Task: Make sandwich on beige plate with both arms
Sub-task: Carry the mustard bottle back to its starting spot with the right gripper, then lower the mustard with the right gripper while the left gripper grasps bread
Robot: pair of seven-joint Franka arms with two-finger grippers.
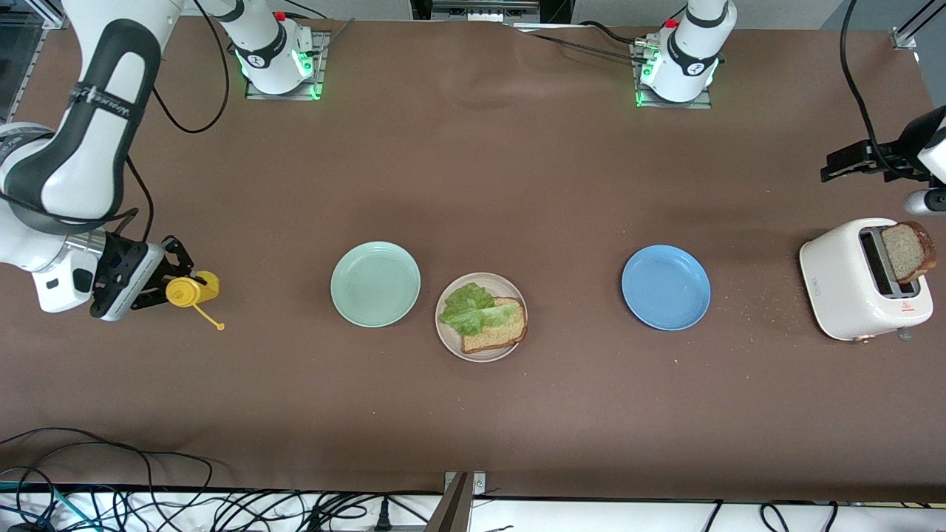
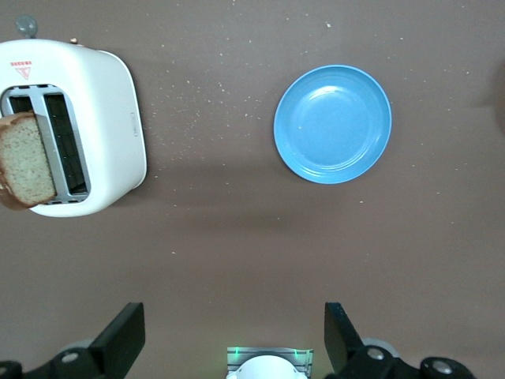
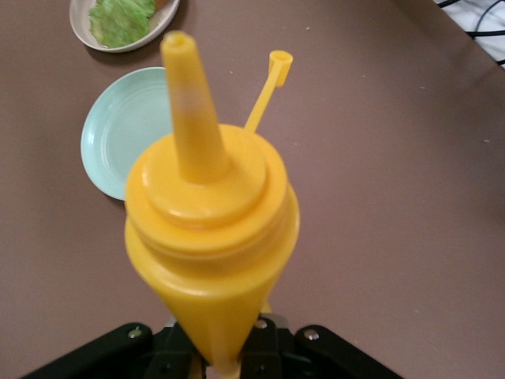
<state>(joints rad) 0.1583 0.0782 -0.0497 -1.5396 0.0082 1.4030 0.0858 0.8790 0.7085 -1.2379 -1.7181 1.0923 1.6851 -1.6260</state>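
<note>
Looking down from the front view, the beige plate (image 1: 446,332) sits mid-worktop between a green plate (image 1: 375,284) and a blue plate (image 1: 665,287), both of them bare. It carries one bread slice (image 1: 499,332) with a lettuce leaf (image 1: 471,309) draped over it, so the sandwich lacks its top slice. That second slice (image 1: 907,251) stands tilted out of the toaster (image 1: 857,281) at the left arm's end, likely the next thing to fetch. The left end effector (image 1: 842,164) hovers near the toaster. The right end effector (image 1: 159,277), at its own end, grips a yellow squeeze bottle (image 1: 191,290), probably ready to add sauce.

From the left wrist view, the fingers (image 2: 122,335) are spread wide and empty.

From the right wrist view, the bottle's nozzle is uncapped, its tethered cap (image 3: 279,60) dangling free.
</note>
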